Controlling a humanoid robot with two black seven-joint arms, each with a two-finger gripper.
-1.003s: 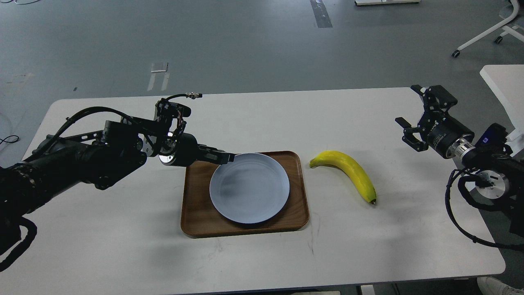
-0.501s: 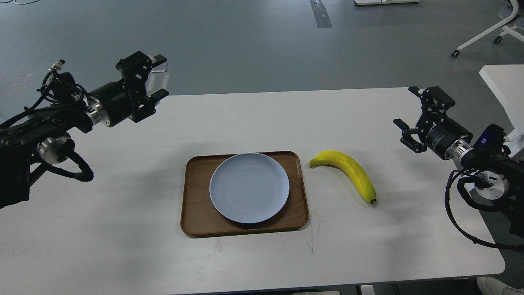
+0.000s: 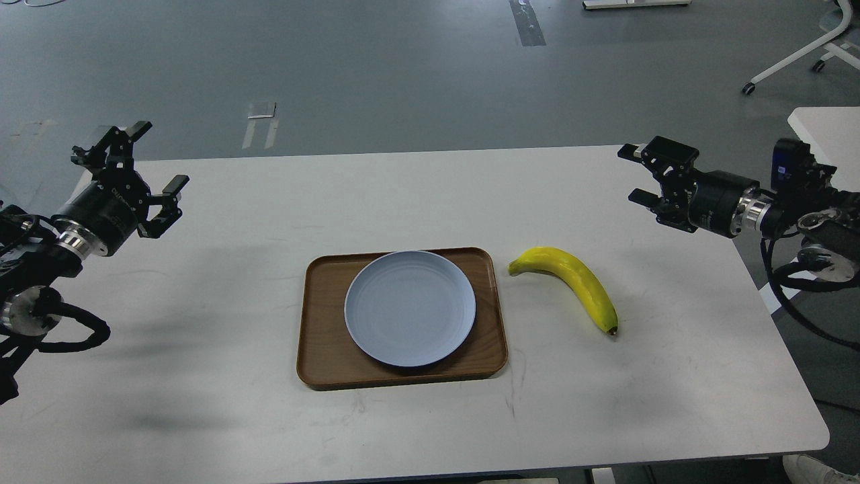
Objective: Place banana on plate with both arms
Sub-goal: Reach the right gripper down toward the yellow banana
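The curved bright yellow banana lies flat on the white surface, just beside the right edge of the rectangular brown wooden tray that carries the round pale blue-grey plate. The left gripper and the right gripper both hover well apart from it, fingers spread and holding nothing. The banana is judged light, smooth and easily bruised: grip it lightly across the thick mid-section, not at the stem or dark tip.

A plate sits on a wooden tray at the counter's centre; a banana lies on the counter just right of the tray.
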